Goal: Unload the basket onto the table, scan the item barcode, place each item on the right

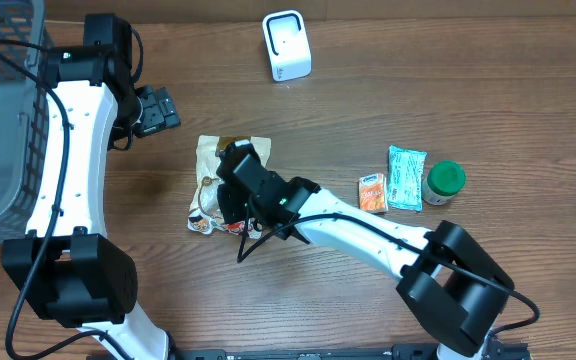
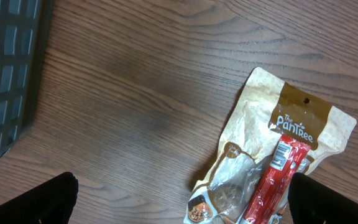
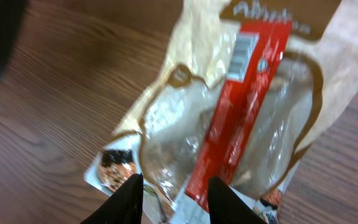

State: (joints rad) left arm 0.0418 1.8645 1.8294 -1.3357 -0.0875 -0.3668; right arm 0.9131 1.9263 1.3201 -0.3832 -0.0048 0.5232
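Snack pouch (image 1: 208, 165) lies flat at the middle of the surface (image 1: 448, 90), unscanned, well apart from scanner (image 1: 286, 45); right end effector (image 3: 176, 183) apart over it, left end effector (image 2: 182, 186) wide apart.

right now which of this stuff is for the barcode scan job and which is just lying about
For the job: white scanner, red packet with the barcode, PanTree bag under it, right hand.
Lying about: orange packet, teal packet, green-lidded jar, grey basket.
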